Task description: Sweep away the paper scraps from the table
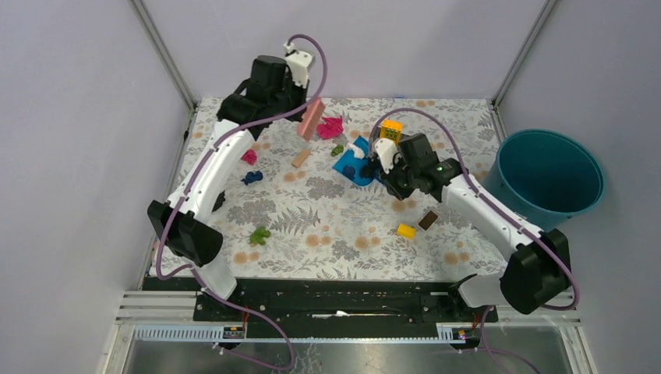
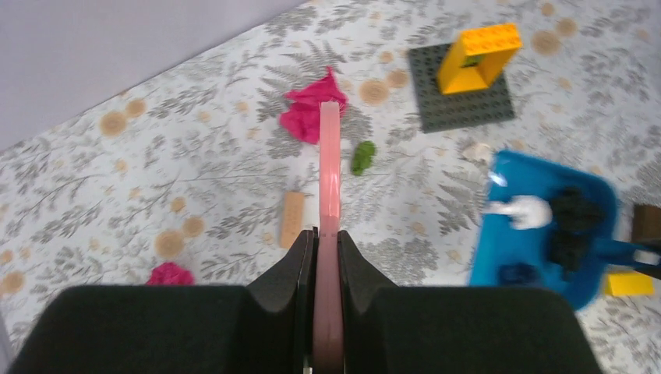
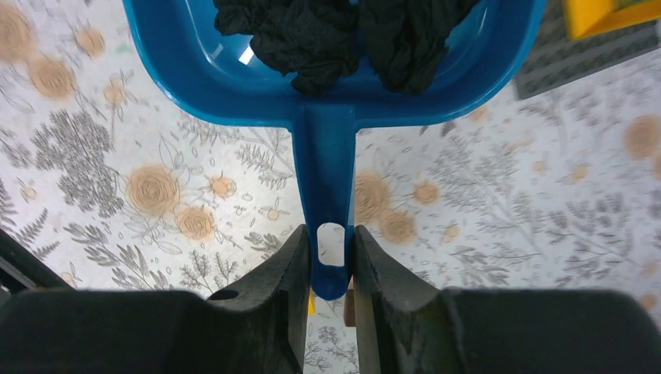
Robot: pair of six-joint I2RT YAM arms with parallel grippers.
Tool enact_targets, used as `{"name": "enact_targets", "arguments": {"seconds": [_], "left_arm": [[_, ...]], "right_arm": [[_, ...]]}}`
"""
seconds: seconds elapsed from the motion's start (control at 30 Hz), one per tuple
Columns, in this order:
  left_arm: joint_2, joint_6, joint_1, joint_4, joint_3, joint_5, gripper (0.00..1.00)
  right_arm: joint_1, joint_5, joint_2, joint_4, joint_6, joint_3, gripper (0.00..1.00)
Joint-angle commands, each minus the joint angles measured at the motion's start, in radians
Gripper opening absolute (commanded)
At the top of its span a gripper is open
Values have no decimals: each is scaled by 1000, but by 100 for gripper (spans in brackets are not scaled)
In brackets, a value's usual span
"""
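My left gripper [image 1: 302, 109] [image 2: 328, 241] is shut on a pink brush [image 1: 312, 119] [image 2: 330, 164] held above the fern-print table [image 1: 327, 226]. The brush tip is by a large magenta scrap [image 1: 330, 126] [image 2: 310, 111]. A green scrap [image 1: 337, 149] [image 2: 362, 157] lies beside it. My right gripper [image 1: 383, 173] [image 3: 330, 257] is shut on the handle of a blue dustpan [image 1: 352, 165] [image 3: 327, 171] [image 2: 530, 241]. The pan holds white [image 2: 524, 210], black [image 3: 335, 31] and dark blue [image 2: 514, 273] scraps. Loose on the cloth are a magenta [image 1: 249, 157], a dark blue [image 1: 251, 178] and a green scrap [image 1: 259, 234].
A teal bucket [image 1: 549, 175] stands at the right edge. A yellow block on a grey plate [image 1: 391, 128] [image 2: 475, 56] sits behind the dustpan. A wooden block [image 1: 301, 158] [image 2: 292, 219], a yellow block [image 1: 406, 231] and a brown block [image 1: 427, 220] lie on the cloth.
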Motion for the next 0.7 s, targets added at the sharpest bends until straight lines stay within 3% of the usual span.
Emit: {"name": "enact_targets", "arguments": {"seconds": [0.0, 0.37, 0.67], "left_arm": [[-37, -45, 93, 38, -3, 10, 0], [-44, -120, 194, 49, -92, 129, 0], [-24, -148, 195, 58, -112, 182, 0]], "right_arm": [[-23, -3, -65, -114, 21, 158, 0], [-173, 41, -79, -431, 73, 470, 0], [-490, -20, -50, -647, 49, 732, 0]]}}
